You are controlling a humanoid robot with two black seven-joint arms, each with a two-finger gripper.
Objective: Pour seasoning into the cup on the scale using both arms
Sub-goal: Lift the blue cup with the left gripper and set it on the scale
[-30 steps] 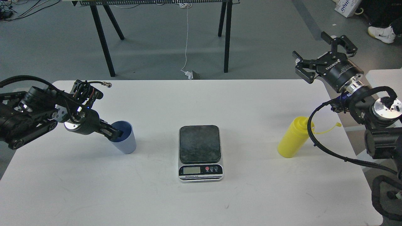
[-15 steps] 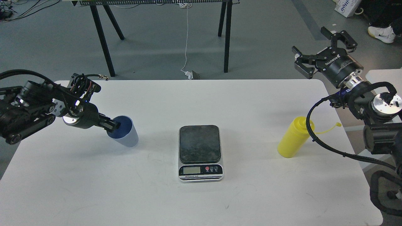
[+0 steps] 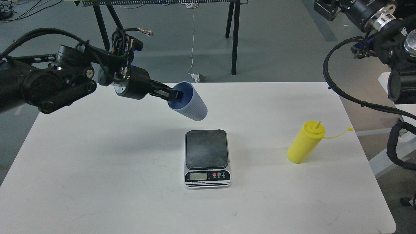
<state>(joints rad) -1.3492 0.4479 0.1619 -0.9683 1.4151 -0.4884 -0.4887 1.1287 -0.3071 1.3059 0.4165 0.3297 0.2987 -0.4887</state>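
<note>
Your left gripper (image 3: 174, 95) pinches the cup (image 3: 190, 102) by its rim, one finger inside, holding it tilted in the air above and behind the scale (image 3: 207, 157). The cup looks light and thin-walled, so squeeze gently. Your right gripper is out of view; take the bottle (image 3: 305, 146), standing right of the scale, around its soft middle.

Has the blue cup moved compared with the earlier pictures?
Yes. The blue cup, gripped at its rim by the left pincer, has risen off the table and travelled right, toward the scale, tilted.

Left claw (image 3: 174, 95) clamped, raised mid-air; right claw out of view.
</note>
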